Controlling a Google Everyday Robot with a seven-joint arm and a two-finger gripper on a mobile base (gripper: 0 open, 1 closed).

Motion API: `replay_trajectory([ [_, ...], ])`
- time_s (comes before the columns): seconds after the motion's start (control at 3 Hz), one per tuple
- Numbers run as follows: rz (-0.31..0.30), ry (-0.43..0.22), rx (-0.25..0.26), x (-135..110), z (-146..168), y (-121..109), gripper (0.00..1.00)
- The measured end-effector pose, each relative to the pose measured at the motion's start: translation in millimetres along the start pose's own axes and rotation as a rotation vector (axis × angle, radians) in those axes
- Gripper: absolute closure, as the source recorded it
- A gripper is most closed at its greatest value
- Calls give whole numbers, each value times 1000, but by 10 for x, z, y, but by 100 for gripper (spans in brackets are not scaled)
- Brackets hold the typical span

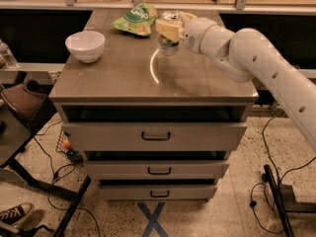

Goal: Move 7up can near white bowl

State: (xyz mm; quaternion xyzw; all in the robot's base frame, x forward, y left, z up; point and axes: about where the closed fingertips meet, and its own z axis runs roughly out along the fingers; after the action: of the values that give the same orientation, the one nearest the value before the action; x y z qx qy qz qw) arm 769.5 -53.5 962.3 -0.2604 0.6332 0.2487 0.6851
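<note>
the robot's hand [169,31] pinches the small silver-white 7up can [168,47] at upper centre, beside the green chip bag [134,19]. judged held for carrying: the round white bowl [85,45] sits well apart, upper left of the grey surface [123,78].

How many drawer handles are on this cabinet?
3, stacked down the front: top handle, middle handle, bottom handle. None seem hidden. The hand grips the 7up can over the tabletop.
</note>
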Motion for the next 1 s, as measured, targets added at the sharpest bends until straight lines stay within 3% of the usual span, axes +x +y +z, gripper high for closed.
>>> replay_trajectory([
  [0.67,13,-38,-200,-173,326,778,100],
  [1.0,53,-25,-269,-71,494,1047,100],
])
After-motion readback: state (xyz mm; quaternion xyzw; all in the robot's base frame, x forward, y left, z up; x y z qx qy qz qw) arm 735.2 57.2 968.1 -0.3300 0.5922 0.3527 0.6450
